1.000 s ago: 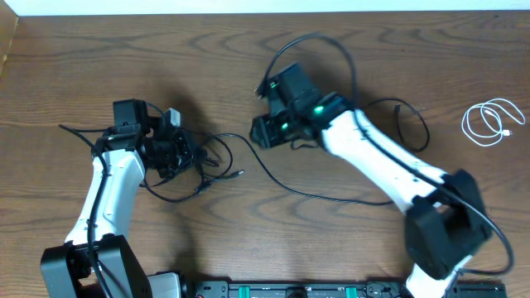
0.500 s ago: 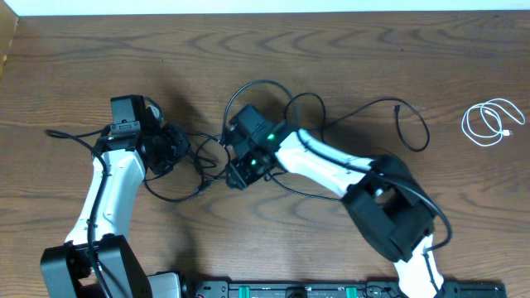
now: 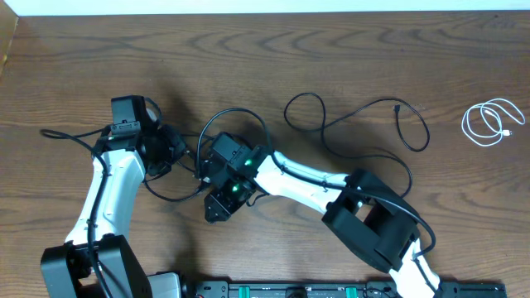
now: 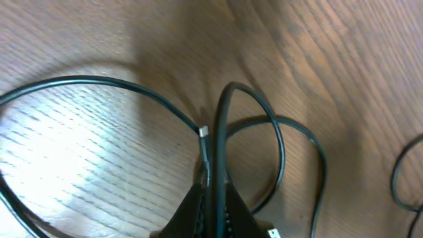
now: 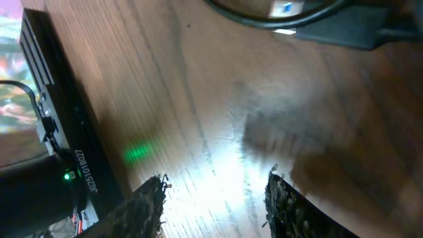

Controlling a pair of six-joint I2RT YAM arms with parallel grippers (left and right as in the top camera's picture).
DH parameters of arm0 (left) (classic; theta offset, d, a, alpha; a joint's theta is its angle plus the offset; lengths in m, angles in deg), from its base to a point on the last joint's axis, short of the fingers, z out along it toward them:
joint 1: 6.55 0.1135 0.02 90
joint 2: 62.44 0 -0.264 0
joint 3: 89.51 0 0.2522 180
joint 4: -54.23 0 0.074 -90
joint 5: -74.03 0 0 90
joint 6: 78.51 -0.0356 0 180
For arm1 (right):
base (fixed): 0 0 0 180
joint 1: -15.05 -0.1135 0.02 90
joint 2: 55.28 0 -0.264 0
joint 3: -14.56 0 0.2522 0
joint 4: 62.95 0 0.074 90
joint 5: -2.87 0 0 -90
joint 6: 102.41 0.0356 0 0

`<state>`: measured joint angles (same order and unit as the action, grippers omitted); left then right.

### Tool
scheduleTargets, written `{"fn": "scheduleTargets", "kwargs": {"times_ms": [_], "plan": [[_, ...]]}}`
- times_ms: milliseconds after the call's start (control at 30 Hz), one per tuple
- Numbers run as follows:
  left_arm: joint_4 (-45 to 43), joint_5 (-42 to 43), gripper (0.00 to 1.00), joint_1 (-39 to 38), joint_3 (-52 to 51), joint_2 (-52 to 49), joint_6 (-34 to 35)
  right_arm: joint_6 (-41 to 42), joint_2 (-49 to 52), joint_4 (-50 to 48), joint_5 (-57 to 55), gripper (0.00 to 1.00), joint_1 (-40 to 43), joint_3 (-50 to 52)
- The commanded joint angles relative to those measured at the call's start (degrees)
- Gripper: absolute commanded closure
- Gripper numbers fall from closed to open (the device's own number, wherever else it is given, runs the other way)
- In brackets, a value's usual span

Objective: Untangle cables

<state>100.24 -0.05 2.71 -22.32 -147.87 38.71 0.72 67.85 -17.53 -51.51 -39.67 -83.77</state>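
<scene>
The white cable [image 3: 489,124] is lying apart at the right. The left gripper [image 4: 211,203] is pinching a black cable [image 4: 222,132] that is not yet untangled. The right gripper [image 5: 215,195] is hovering half-open and empty.

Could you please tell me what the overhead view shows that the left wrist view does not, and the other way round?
Only the overhead view shows the white cable coiled at the far right, a loose black cable lying apart in the upper middle, and the right end effector, open, beside the tangle. Only the left wrist view shows, close up, the left end effector shut on a black cable, with a small pale band on the strand next to it. Both show the wooden table and black loops around the left end effector.
</scene>
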Motion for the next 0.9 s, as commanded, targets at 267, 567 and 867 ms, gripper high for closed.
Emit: {"fn": "scheduleTargets", "kwargs": {"times_ms": [267, 567, 867], "plan": [[0.0, 0.6, 0.92, -0.1, 0.2, -0.3, -7.1, -0.5, -3.2, -8.4, -20.9, 0.51, 8.5, -1.2], [-0.3, 1.6, 0.92, -0.1, 0.2, -0.3, -8.6, -6.2, 0.3, -25.3, -36.6, 0.52, 8.5, -1.1], [-0.3, 1.6, 0.92, -0.1, 0.2, -0.3, -8.5, -13.5, 4.9, -26.1, -36.8, 0.54, 8.6, -1.1]]}}
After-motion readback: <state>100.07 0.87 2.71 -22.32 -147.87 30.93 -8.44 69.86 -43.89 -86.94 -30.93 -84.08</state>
